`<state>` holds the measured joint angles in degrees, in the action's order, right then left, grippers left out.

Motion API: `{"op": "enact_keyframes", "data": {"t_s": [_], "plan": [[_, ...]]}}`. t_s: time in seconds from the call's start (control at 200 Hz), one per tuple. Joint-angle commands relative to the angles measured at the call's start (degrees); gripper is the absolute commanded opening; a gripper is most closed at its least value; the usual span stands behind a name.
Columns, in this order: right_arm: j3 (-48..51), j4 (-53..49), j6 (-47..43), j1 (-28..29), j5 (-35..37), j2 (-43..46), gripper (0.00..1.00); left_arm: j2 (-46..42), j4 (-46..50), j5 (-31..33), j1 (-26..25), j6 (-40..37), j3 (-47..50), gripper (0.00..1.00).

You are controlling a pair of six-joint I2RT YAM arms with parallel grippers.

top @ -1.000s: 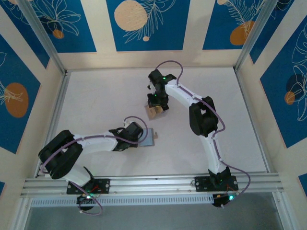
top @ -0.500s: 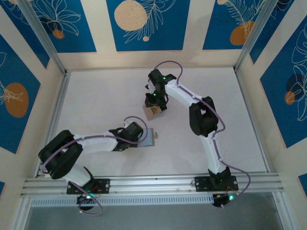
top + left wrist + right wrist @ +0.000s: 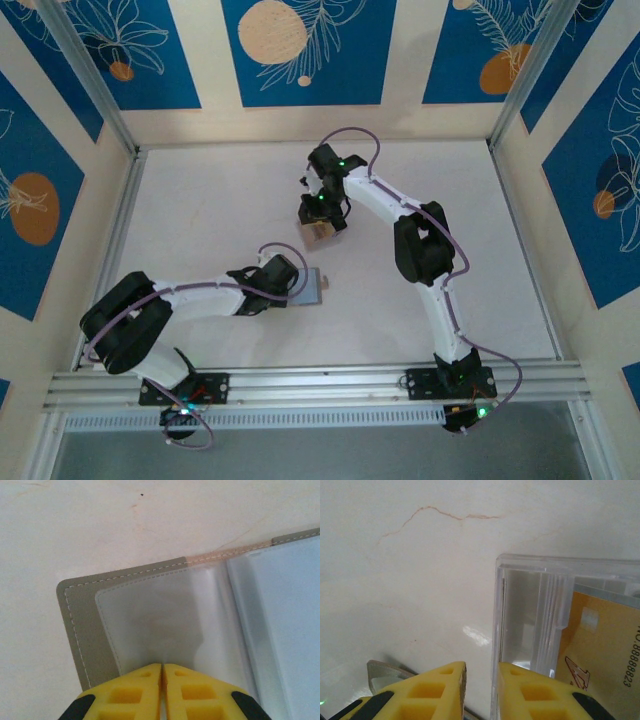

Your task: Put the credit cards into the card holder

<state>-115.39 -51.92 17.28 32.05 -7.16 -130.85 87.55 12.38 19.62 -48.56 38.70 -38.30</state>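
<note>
L tool pinching open card holder's clear sleeve; R tool jaws slightly parted at corner of clear case containing credit card.

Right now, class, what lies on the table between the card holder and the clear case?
Nothing. In the top view the table is bare between the card holder and the clear case.

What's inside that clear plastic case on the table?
A tan credit card with printed digits shows through the clear plastic case. Whether more lie beneath is hidden.
</note>
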Motion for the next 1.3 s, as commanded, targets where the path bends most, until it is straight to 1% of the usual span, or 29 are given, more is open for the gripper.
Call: {"op": "enact_keyframes", "data": {"t_s": [0.0,0.115,0.49,0.64,0.715,0.835,0.965,1.14,1.296], "plan": [[-0.97,-1.43,-0.99,0.90,-3.42,-1.74,0.26,4.91,0.99,-6.96,-0.17,0.76,3.26,0.09],[-0.91,-1.35,-1.08,0.91,-4.64,-1.78,0.29,4.72,0.99,-6.91,-0.16,0.77,3.33,0.10],[-0.97,-1.70,-1.29,1.08,-8.27,-2.14,0.32,2.92,1.41,-8.44,0.00,0.88,2.06,0.09],[-0.58,-1.69,-1.32,1.25,-7.57,-2.40,0.32,-0.65,1.32,-12.69,1.99,1.41,1.48,0.10],[-0.37,-1.70,-1.28,1.24,-7.05,-2.40,0.32,-3.69,1.86,-14.95,3.59,1.75,0.98,0.10],[-0.45,-1.69,-1.30,1.17,-6.82,-2.34,0.32,-7.93,2.21,-19.89,7.60,2.30,0.18,0.11],[-0.63,-1.74,-1.12,1.09,-6.76,-2.38,0.32,-9.57,1.32,-25.35,12.90,3.34,-1.34,0.12],[-0.80,-1.88,-0.92,1.09,-7.21,-2.46,0.32,-6.24,-3.15,-32.16,19.73,5.69,-3.40,0.12],[-0.73,-2.13,-0.85,1.17,-7.25,-2.16,0.32,1.31,-8.59,-38.07,22.98,7.65,-8.33,0.11]]}}
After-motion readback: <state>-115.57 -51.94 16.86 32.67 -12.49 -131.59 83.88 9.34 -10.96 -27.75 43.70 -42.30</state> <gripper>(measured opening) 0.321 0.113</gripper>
